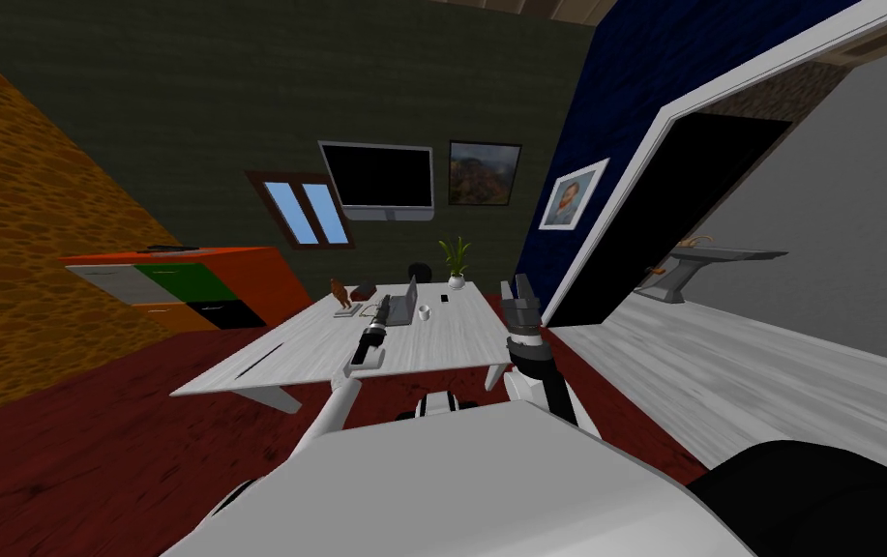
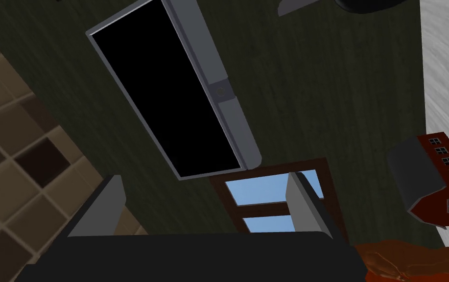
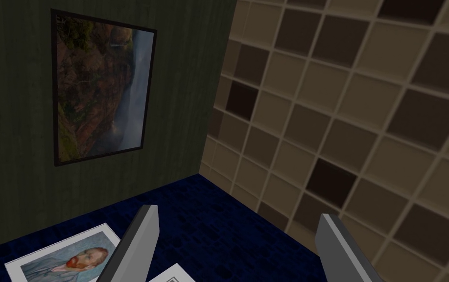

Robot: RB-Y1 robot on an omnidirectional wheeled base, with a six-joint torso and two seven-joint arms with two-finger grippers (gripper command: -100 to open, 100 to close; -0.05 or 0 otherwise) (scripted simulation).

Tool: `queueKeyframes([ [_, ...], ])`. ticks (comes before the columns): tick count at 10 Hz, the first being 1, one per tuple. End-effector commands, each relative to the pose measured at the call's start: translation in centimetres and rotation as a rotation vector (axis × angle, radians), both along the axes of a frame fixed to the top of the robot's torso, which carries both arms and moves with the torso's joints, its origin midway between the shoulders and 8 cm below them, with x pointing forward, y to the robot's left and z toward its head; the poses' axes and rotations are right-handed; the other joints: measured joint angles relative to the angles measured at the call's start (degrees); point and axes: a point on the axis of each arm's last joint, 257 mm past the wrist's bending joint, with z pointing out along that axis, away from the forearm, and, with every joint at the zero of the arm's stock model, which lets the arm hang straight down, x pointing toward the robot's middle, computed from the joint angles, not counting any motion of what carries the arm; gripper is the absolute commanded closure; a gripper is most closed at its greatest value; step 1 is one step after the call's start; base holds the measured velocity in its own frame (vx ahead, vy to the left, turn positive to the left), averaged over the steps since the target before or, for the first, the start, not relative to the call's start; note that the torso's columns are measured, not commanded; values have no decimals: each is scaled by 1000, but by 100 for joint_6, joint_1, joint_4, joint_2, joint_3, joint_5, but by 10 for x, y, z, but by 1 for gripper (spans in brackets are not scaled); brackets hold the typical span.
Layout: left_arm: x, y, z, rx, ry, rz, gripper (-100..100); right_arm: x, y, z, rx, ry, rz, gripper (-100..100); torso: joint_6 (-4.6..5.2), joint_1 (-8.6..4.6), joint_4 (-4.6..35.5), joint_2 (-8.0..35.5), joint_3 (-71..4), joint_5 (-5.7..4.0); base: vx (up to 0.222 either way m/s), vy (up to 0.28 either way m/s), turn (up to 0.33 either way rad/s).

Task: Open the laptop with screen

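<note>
My right gripper raised over the white table's edge, fingers apart; my left gripper released too, just beside the grey laptop, lid standing up; white mug near it, potted plant behind.
</note>
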Motion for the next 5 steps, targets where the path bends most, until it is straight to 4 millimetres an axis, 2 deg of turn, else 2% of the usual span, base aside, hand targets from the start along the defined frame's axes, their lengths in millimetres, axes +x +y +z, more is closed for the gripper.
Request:
queueKeyframes([
  [1, 13, -2, -13, 16, 38, 6, -100, 0, 0, 0, 0, 0, 0, 0, -2, 5, -1, 2, 2, 2, 15, -34, -13],
  [2, 12, 0, -28, 16, 67, 10, -100, 0, 0, 0, 0, 0, 0, 0, 0, 4, 0, 1, 1, 1, 14, -29, -9],
  [3, 21, -3, -22, 27, 64, 9, -100, 0, 0, 0, 0, 0, 0, 0, -2, 6, 0, 3, 2, 2, 18, -36, -12],
  [4, 21, -1, -35, 27, 89, 13, -100, 0, 0, 0, 0, 0, 0, 0, 0, 1, 0, 0, 0, 0, 14, -27, -9],
  [5, 21, -1, -38, 27, 94, 14, -100, 0, 0, 0, 0, 0, 0, 0, -2, 5, 0, 3, 1, 1, 2, -10, 2],
])
